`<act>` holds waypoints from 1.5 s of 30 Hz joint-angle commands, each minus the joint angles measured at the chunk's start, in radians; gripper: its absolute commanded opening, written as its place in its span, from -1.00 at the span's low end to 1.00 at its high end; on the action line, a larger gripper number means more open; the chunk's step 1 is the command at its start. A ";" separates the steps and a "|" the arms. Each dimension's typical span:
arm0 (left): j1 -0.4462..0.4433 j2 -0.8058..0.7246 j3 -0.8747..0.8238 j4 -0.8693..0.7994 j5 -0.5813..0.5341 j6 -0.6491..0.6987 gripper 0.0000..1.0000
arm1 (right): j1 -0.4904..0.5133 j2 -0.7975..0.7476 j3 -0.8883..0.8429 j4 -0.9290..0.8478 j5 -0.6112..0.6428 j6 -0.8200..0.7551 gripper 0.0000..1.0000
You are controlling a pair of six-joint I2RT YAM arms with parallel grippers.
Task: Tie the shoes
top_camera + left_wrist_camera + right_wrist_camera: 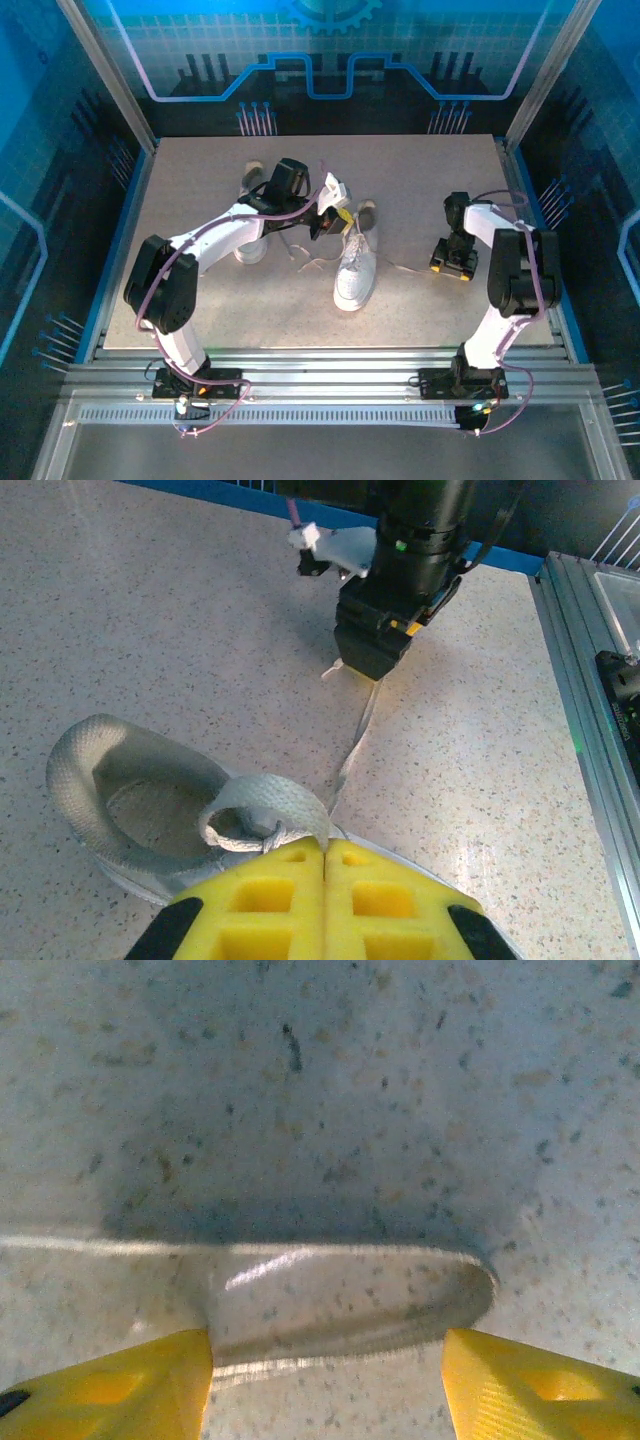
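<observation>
left gripper (pixel 325 850) pinching lace (pixel 268 805) at shoe (pixel 355 268), arm stretched forward

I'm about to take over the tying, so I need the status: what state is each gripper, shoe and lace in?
middle shoe: upright, laces loose.
far shoe: upright, partly behind the left arm.
left gripper: shut on the middle shoe's lace loop.
right gripper: open, low over the table, gripping nothing.
lace: runs from the middle shoe to the right gripper, flat between its fingers.
</observation>
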 commanded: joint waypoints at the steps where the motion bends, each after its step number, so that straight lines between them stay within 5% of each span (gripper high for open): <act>1: 0.004 -0.044 -0.019 -0.030 0.037 0.041 -1.00 | -0.010 0.074 0.035 -0.003 0.003 0.028 0.22; 4: 0.005 -0.047 -0.023 -0.037 0.035 0.046 -1.00 | -0.001 0.108 0.050 -0.014 0.014 0.013 0.10; 9: 0.004 -0.055 -0.025 -0.040 0.037 0.047 -1.00 | 0.002 0.097 0.051 -0.019 -0.002 -0.027 -0.64; 13: 0.006 -0.064 -0.022 -0.043 0.043 0.047 -1.00 | 0.006 0.013 0.040 -0.013 0.013 -0.062 -0.98; 23: -0.012 -0.111 -0.059 -0.048 0.038 0.069 -1.00 | 0.059 -0.172 0.274 -0.078 0.040 -0.171 -1.00; 35: -0.051 -0.205 -0.184 0.058 0.004 0.041 -1.00 | 0.483 0.113 0.926 0.023 -0.305 -0.185 -1.00; 45: -0.055 -0.236 -0.235 0.073 -0.011 0.019 -1.00 | 0.601 0.166 0.855 0.040 -0.377 -0.163 -0.98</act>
